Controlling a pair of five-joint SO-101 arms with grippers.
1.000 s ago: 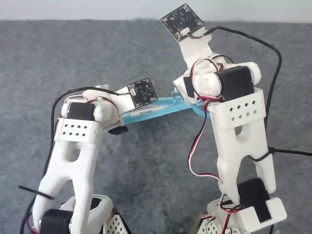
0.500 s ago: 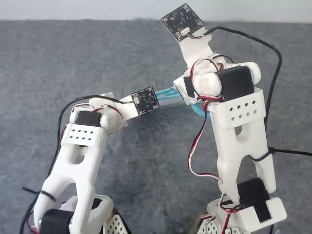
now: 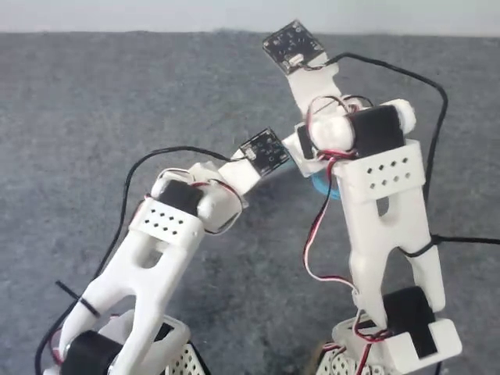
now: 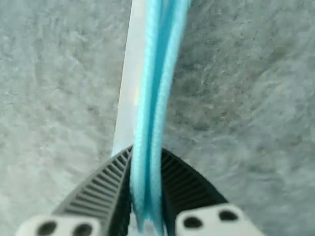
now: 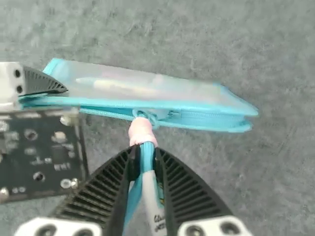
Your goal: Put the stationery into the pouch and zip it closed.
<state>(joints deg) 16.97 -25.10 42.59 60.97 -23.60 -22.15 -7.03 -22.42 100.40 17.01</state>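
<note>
At one end of the pouch (image 5: 147, 101), the left gripper (image 4: 146, 153) was clamped on its edge. By the zip (image 5: 197, 117), the right gripper (image 5: 144, 152) pinched a strap (image 5: 141, 132), pink tip against the pouch.

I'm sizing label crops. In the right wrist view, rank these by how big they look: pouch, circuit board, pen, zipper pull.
1. pouch
2. circuit board
3. pen, seen through the pouch's clear side and only partly visible, so its place against the board is unsure
4. zipper pull

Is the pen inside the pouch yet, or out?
Inside. The pen is in the pouch, seen through its clear side.
</note>
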